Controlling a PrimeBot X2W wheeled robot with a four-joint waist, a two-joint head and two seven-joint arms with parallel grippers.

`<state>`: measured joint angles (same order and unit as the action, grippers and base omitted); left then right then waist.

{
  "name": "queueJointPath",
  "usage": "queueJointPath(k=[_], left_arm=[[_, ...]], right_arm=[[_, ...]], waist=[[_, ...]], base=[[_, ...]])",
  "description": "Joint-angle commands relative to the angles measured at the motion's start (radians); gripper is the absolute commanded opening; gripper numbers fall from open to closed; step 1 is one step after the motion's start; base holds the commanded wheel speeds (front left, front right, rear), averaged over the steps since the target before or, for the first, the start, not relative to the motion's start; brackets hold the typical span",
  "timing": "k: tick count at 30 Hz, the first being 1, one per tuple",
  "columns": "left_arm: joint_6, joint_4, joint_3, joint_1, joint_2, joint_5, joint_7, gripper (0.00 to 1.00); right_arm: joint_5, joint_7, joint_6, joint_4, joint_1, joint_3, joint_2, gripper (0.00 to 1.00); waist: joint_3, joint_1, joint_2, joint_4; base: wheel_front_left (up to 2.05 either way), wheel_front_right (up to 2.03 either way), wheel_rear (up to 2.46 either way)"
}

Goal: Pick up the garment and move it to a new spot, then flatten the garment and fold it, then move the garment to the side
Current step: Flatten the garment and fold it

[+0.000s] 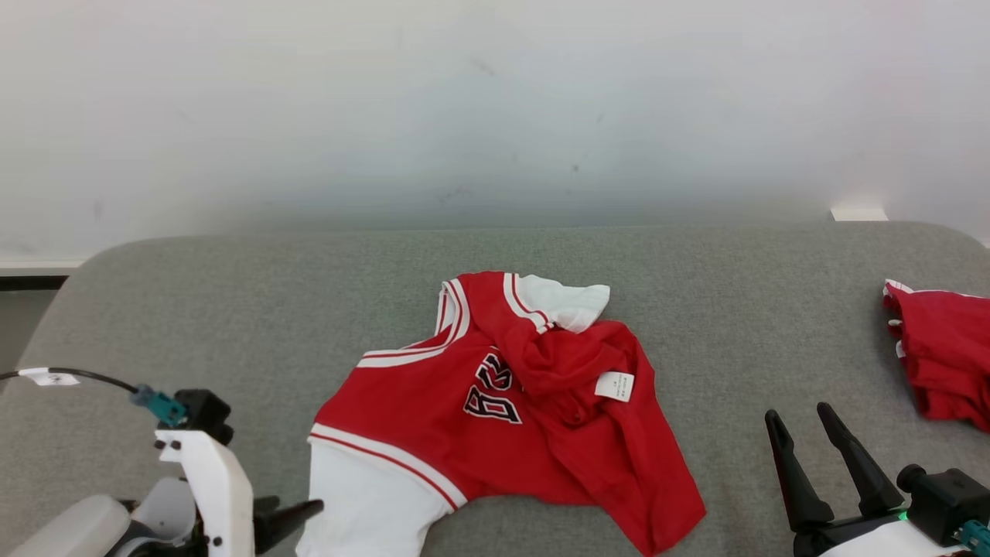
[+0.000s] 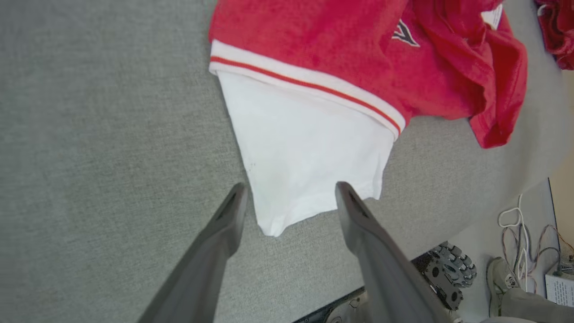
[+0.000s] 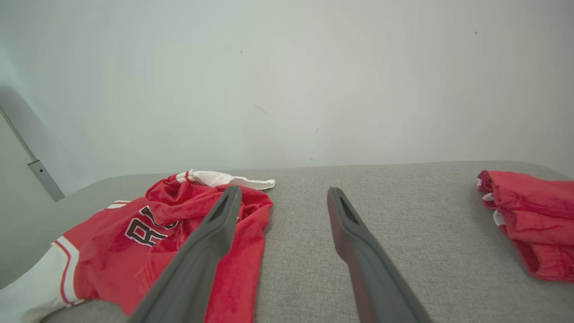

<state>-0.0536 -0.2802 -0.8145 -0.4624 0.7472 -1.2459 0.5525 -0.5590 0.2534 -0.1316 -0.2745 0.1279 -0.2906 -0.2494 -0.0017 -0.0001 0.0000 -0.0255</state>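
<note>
The garment is a red jersey with white sleeves and dark lettering, lying crumpled on the grey table. Its right half is bunched up and a white label shows. My left gripper is open at the near white sleeve, one finger on each side of the sleeve's end, gripping nothing. In the head view the left gripper sits low at the sleeve's left edge. My right gripper is open and empty, to the right of the garment; its fingers point toward the far wall.
A second red garment lies folded at the table's right edge. A pale wall runs behind the table. Below the near table edge the left wrist view shows a geared wheel, cables and a person's foot.
</note>
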Motion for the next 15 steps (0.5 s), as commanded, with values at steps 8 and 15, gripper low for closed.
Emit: queueJointPath(k=[8, 15], left_arm=[[0.076, 0.054, 0.056, 0.002, 0.003, 0.194, -0.315, 1.0], [0.237, 0.088, 0.133, 0.116, -0.085, 0.286, -0.678, 1.0]], right_arm=[[0.01, -0.002, 0.002, 0.004, -0.016, -0.024, -0.003, 1.0], [0.026, -0.016, 0.002, 0.004, -0.026, -0.073, -0.005, 1.0]], waist=[[-0.011, 0.0001, 0.0, 0.015], [-0.015, 0.0001, 0.0, 0.022]], base=[[0.0, 0.0, 0.0], [0.0, 0.0, 0.0]])
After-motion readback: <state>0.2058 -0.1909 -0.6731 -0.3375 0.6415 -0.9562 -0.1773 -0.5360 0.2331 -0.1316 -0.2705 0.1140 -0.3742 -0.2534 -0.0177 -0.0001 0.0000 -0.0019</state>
